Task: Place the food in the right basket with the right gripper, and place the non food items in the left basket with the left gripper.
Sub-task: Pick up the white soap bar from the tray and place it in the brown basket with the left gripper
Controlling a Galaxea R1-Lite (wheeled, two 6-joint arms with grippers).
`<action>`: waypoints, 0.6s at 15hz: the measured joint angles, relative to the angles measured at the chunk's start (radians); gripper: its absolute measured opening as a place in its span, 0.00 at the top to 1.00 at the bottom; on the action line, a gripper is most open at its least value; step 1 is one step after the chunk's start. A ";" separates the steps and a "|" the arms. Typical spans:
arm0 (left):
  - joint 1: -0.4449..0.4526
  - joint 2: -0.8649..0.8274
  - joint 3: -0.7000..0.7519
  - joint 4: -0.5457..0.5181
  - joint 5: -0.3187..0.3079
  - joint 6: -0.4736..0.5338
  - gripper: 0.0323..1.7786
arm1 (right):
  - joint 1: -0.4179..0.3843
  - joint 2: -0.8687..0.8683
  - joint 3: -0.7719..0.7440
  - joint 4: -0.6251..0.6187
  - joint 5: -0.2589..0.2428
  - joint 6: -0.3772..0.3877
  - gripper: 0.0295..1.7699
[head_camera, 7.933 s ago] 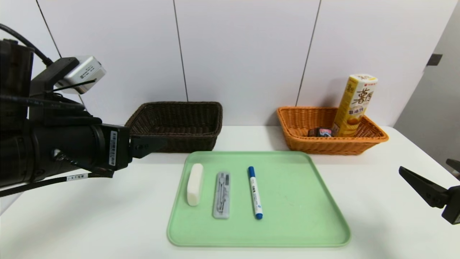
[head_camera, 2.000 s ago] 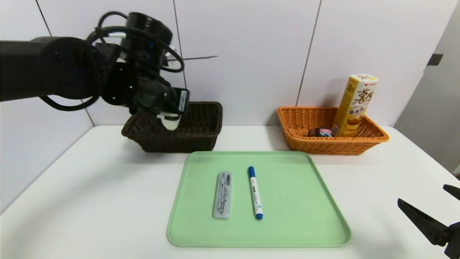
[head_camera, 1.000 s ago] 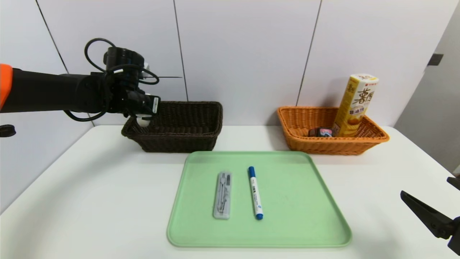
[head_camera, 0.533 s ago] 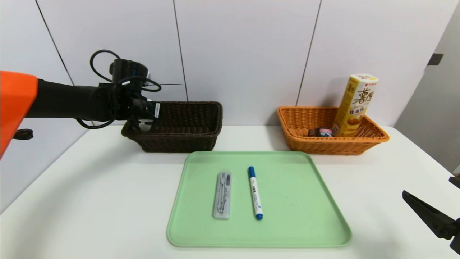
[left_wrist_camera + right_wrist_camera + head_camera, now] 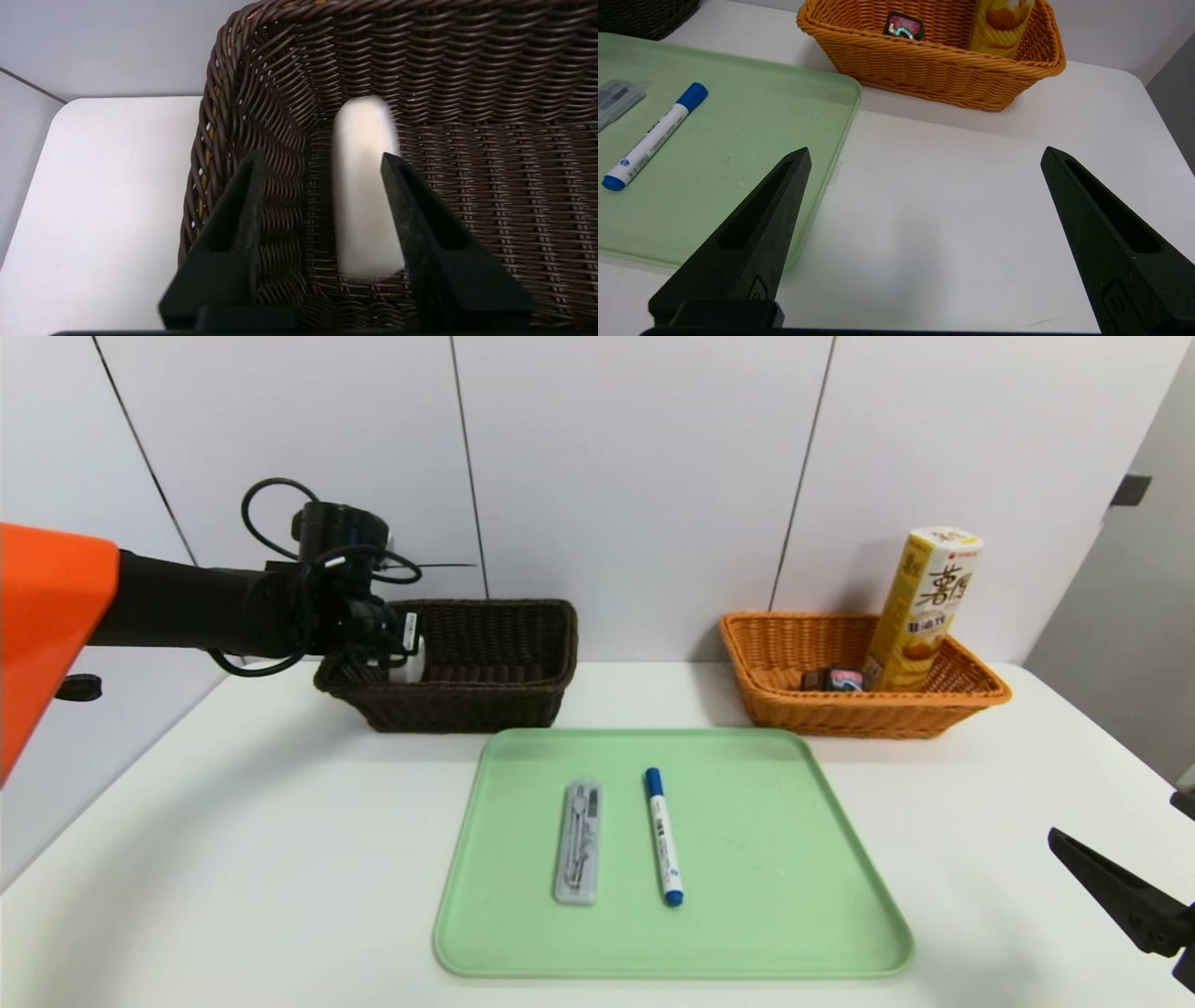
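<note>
**Black claw lets go of the white block over the dark basket**

Black pointed fingers of the left gripper [image 5: 320, 158] stand apart inside the left basket [image 5: 523, 695], at its left end; the white block [image 5: 364, 186] lies between them, blurred, close against one finger and clear of the other; whether it rests on the weave or is dropping I cannot tell; no grip on it shows.

To finish this step well, in my judgement, the jaws should spread until both fingers clear the block; then the claw should rise straight out rather than sweep sideways, since the basket's flared left wall sits just beside it and a sideways pull could drag the wicker or flip the block out; a lift started while a finger touches could carry the block up with it.

Outward from the claw: the wrist tilts gently downward toward the far wall, cables looped above it; the thick black arm reaches in from the left, its orange shell at the near left edge.

On the green tray [image 5: 822, 859] the grey case [image 5: 578, 841] and the blue-capped marker [image 5: 662, 835] wait side by side; the yellow carton [image 5: 920, 609] and small black packet [image 5: 833, 679] sit in the right basket [image 5: 812, 714]; the right gripper [image 5: 924, 156] hangs idle at the near right, spread wide and empty.
</note>
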 joint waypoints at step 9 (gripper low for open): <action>-0.091 -0.122 -0.052 0.044 -0.006 -0.028 0.18 | 0.000 0.002 0.007 0.002 0.013 -0.001 0.04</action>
